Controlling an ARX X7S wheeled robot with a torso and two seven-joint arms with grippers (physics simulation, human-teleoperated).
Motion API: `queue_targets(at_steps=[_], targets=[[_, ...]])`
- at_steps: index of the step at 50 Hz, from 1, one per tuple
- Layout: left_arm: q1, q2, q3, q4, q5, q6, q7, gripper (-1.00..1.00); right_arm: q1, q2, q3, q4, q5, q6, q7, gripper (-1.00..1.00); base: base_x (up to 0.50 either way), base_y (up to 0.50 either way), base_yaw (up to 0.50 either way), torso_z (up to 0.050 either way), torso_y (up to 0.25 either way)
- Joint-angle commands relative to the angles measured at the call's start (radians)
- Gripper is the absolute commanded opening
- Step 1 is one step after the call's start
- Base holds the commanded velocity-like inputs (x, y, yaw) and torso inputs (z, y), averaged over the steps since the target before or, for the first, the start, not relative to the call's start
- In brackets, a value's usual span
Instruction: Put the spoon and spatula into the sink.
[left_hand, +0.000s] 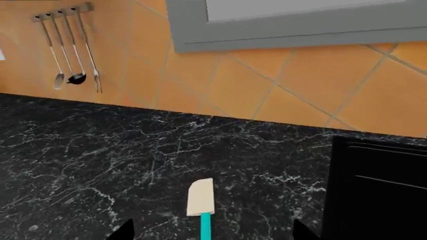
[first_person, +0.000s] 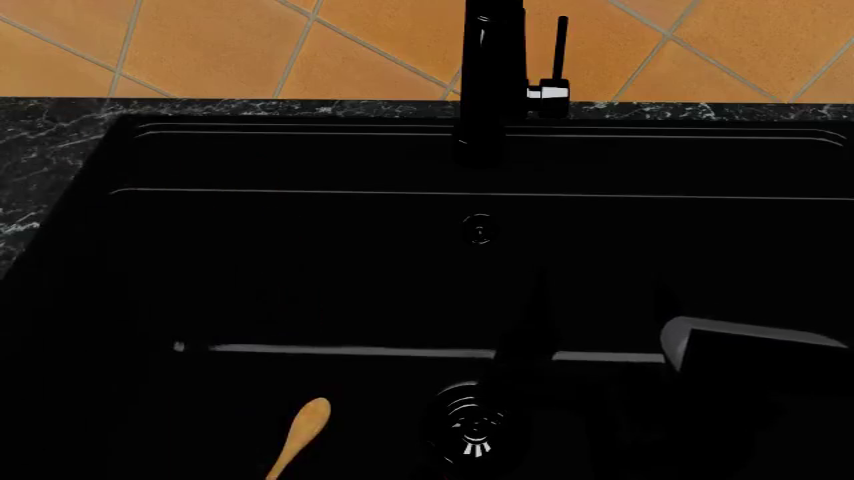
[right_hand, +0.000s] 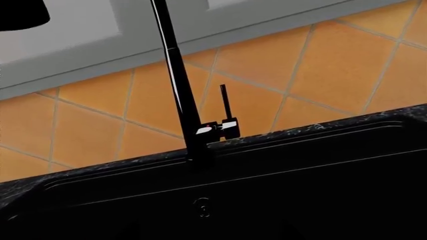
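Observation:
The spatula (left_hand: 200, 197) lies flat on the black marble counter (left_hand: 100, 160), cream blade pointing toward the tiled wall and teal handle running back between my fingers. My left gripper (left_hand: 213, 231) is open, its two black fingertips (left_hand: 123, 231) wide apart on either side of the handle and not touching it. The spoon (first_person: 300, 432) rests on the floor of the sink (first_person: 267, 260), just left of the round drain (first_person: 470, 425). My right gripper (right_hand: 205, 232) hangs over the sink, faint dark tips spread apart, open and holding nothing.
The tall black faucet (first_person: 487, 70) rises at the sink's back rim, with its lever (right_hand: 225, 125) beside it. A rack of metal utensils (left_hand: 70, 50) hangs on the orange tiled wall. The sink's edge (left_hand: 373, 190) is just right of the spatula. A grey part of my right arm (first_person: 714, 340) reaches over the basin.

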Motion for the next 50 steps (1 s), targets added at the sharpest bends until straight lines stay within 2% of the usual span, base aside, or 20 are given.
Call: queue_targets(at_steps=[1,12,18,26,50], targets=[[-0.081,0.003,-0.178,-0.067,-0.01,0.001,0.005,1.0,-0.001,0.0,-0.009,0.007,-0.001,-0.008,-0.001,1.0,0.0,0.0,0.0,0.0,0.0],[-0.13,0.003,-0.201,-0.203,0.006,-0.07,0.005,1.0,0.003,0.001,-0.015,0.011,0.0,-0.011,0.002,1.0,0.0,0.0,0.0,0.0,0.0],[-0.122,-0.007,-0.168,-0.246,0.045,-0.061,-0.006,1.0,0.003,0.002,-0.02,0.018,-0.001,-0.017,0.0,1.0,0.0,0.0,0.0,0.0,0.0],[-0.11,-0.048,-0.134,-0.314,-0.046,-0.08,-0.149,1.0,0.006,0.003,-0.025,0.02,-0.001,-0.017,0.002,1.0,0.0,0.0,0.0,0.0,0.0],[-0.111,-0.038,-0.08,-0.53,-0.333,-0.067,-0.438,1.0,0.009,0.013,-0.034,0.007,0.006,-0.015,0.016,1.0,0.0,0.0,0.0,0.0,0.0]])
